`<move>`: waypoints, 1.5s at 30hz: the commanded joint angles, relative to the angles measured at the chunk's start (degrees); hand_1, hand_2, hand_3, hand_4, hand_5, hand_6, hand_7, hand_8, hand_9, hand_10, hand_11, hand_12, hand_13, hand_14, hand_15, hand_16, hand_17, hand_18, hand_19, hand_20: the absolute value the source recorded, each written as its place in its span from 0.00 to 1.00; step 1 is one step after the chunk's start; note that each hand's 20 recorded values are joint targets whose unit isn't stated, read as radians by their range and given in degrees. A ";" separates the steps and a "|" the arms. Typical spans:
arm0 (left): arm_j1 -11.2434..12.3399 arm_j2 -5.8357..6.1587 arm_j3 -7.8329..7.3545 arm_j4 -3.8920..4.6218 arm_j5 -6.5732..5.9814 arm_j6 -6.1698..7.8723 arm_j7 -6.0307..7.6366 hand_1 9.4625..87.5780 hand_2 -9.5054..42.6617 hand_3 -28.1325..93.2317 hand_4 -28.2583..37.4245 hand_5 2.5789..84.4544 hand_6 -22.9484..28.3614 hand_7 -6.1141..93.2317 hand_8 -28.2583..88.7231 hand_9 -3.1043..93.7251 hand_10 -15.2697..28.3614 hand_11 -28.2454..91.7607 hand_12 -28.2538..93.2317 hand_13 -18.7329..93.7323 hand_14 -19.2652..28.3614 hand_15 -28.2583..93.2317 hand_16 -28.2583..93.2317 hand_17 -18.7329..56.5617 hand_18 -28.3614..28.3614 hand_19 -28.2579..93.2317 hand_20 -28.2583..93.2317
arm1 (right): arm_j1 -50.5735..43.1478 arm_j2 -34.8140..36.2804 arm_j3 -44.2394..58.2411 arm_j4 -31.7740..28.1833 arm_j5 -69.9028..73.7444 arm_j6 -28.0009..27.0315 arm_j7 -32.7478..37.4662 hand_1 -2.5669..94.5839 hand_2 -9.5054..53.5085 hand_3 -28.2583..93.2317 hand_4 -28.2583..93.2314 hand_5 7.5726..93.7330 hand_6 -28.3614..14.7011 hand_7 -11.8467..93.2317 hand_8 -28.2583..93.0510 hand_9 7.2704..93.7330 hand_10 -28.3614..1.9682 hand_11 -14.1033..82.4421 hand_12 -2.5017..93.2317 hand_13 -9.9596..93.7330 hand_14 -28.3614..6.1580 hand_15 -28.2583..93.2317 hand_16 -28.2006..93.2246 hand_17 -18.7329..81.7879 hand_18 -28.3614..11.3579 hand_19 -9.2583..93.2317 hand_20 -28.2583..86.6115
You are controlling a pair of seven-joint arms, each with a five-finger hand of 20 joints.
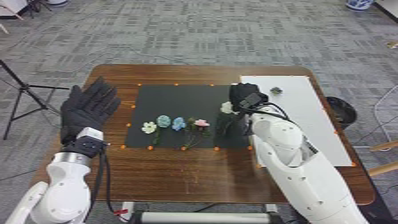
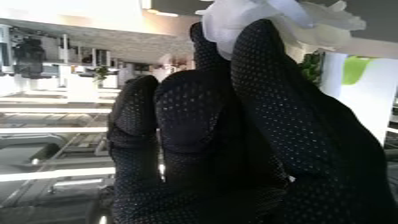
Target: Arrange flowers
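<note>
Pinching 1 white flower (image 2: 324,29) close to the bloom with the right robot hand (image 1: 244,94), at the black mat's (image 1: 191,97) right side; on the left robot hand (image 1: 87,107), spread wide. Probably light, with crushable petals; best held gently just below the bloom.

No readable text, label, brand, number or sign in either view
</note>
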 commanded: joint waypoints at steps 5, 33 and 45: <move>0.69 -0.72 -0.33 -0.55 -1.33 0.36 0.15 0.20 0.57 0.76 0.00 0.48 0.60 0.16 0.16 0.37 0.66 0.39 0.28 0.40 0.68 0.41 0.19 0.16 0.76 0.55 0.30 | -0.28 -0.21 -0.61 -0.94 -0.37 -0.02 -1.27 0.64 0.00 0.80 0.00 0.77 0.66 0.41 0.25 0.79 0.66 0.22 0.30 0.81 0.64 0.80 0.49 0.58 0.18 0.89 0.58; 1.15 -0.85 -0.78 -0.96 -1.44 0.59 -0.11 0.22 0.53 0.77 0.00 0.49 0.60 0.16 0.16 0.36 0.65 0.39 0.29 0.37 0.69 0.42 0.20 0.16 0.76 0.55 0.30 | -2.33 0.29 3.27 -5.10 3.08 -0.92 -0.22 0.50 0.00 0.84 0.00 0.73 0.66 0.31 0.19 0.71 0.57 0.30 0.20 0.78 0.61 0.79 0.48 0.55 0.17 0.87 0.59; 0.43 -0.52 -0.62 -0.10 -1.02 -1.68 -0.50 0.22 0.54 0.77 0.00 0.49 0.60 0.16 0.16 0.36 0.65 0.39 0.29 0.38 0.70 0.43 0.20 0.16 0.76 0.55 0.30 | 2.84 0.91 10.32 1.82 4.70 -1.12 10.52 0.50 0.00 0.87 0.00 0.62 0.61 0.26 0.13 0.58 0.54 0.24 0.17 0.76 0.60 0.77 0.47 0.54 0.17 0.86 0.57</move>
